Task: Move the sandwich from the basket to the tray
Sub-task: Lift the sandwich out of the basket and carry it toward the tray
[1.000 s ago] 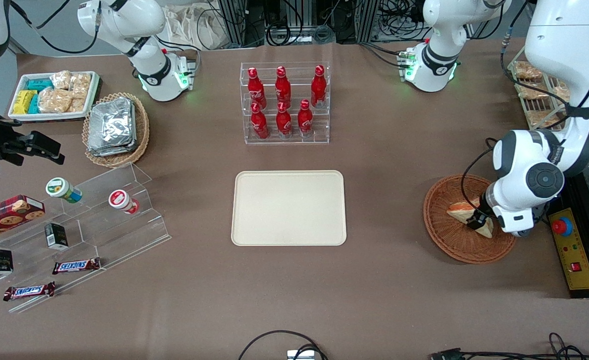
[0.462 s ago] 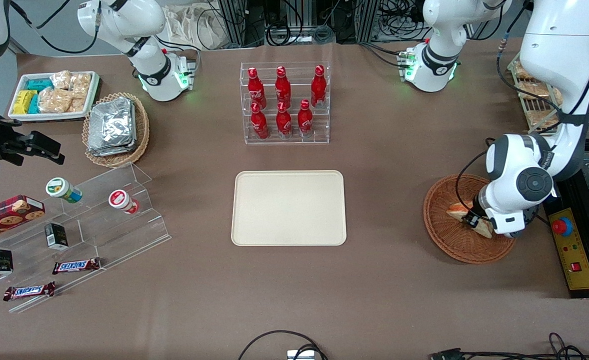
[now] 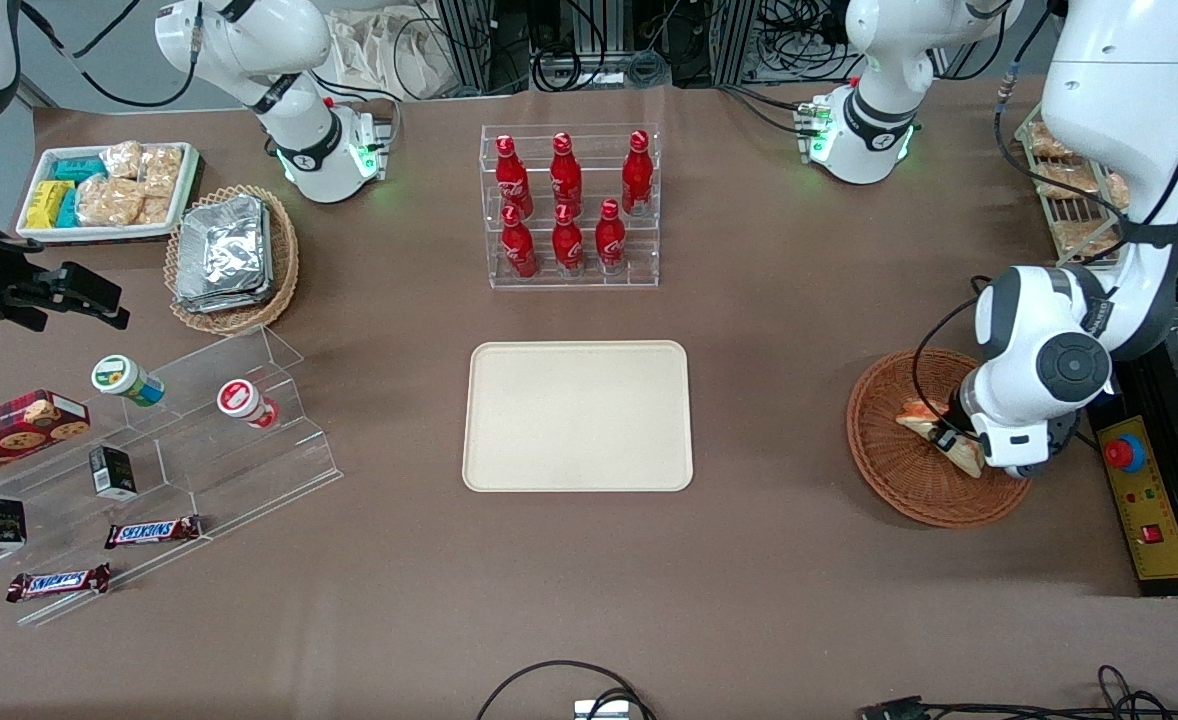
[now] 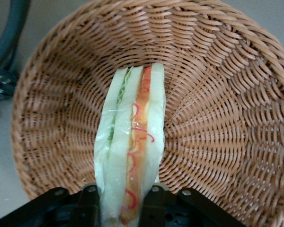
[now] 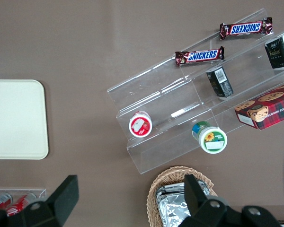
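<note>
Down in the basket (image 3: 909,480), the left arm's gripper (image 4: 123,208) has its two fingers (image 4: 154,201) pressed against the flat bread faces of the sandwich (image 4: 130,156), one on each side. The wedge stands on edge between them, with the orange-red filling line and a strip of green facing the wrist camera. Pinching across the bread and not the filling edge makes sense to me, since the faces give the pads something broad and even to bear on and the layers stay stacked. From the front, the sandwich (image 3: 934,432) sits low in the wicker bowl, partly hidden under the white wrist, toward the working arm's side of the basket's middle. I cannot tell whether it is clear of the weave or resting on it.

I judge this to be the grasp stage, with the lift out still to come. The wrapped bread looks soft, so a firm squeeze could crush it, and a loose one could let it slide out during the carry.

The tray (image 3: 577,416) lies flat at the middle of the table, well apart from the basket toward the parked arm's end, nothing on it. Farther from the front camera than the tray stands a clear rack of red bottles (image 3: 567,205), far enough off that a straight carry from basket to tray should not come near it.
</note>
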Robot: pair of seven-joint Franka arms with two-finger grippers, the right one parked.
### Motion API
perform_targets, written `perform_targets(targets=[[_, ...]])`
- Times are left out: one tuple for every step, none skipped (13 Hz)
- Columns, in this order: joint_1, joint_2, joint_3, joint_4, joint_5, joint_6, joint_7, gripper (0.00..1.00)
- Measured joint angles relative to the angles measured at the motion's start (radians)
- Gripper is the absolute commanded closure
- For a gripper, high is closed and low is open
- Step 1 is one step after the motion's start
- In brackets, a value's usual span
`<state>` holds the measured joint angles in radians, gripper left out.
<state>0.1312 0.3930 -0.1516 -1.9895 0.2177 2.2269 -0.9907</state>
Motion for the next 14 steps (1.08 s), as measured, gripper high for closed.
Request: perform_targets(targets=[[0.000,-0.010,0.000,0.024,0.000,-0.055,0.032,1.00],[-0.002,-0.022,-0.001,0.058,0.001,-0.116,0.083,1.00],[-0.006,-0.036,-0.002,0.098,0.002,-0.183,0.165,1.00],[-0.018,-0.048,-0.002,0.144,0.002,-0.256,0.266,1.00],[-0.033,-0.057,-0.003,0.196,0.001,-0.334,0.363,1.00],[-0.047,-0.064,-0.003,0.253,0.001,-0.409,0.442,1.00],[-0.060,-0.069,-0.004,0.314,0.000,-0.481,0.512,1.00],[-0.074,-0.072,-0.005,0.374,0.000,-0.544,0.582,1.00],[-0.091,-0.075,-0.006,0.435,-0.002,-0.599,0.650,1.00],[-0.110,-0.077,-0.007,0.489,-0.007,-0.642,0.703,1.00],[-0.129,-0.080,-0.008,0.536,-0.017,-0.676,0.750,1.00],[-0.148,-0.085,-0.010,0.571,-0.029,-0.698,0.796,1.00],[-0.170,-0.092,-0.012,0.596,-0.042,-0.711,0.834,1.00],[-0.192,-0.100,-0.018,0.612,-0.063,-0.724,0.853,1.00]])
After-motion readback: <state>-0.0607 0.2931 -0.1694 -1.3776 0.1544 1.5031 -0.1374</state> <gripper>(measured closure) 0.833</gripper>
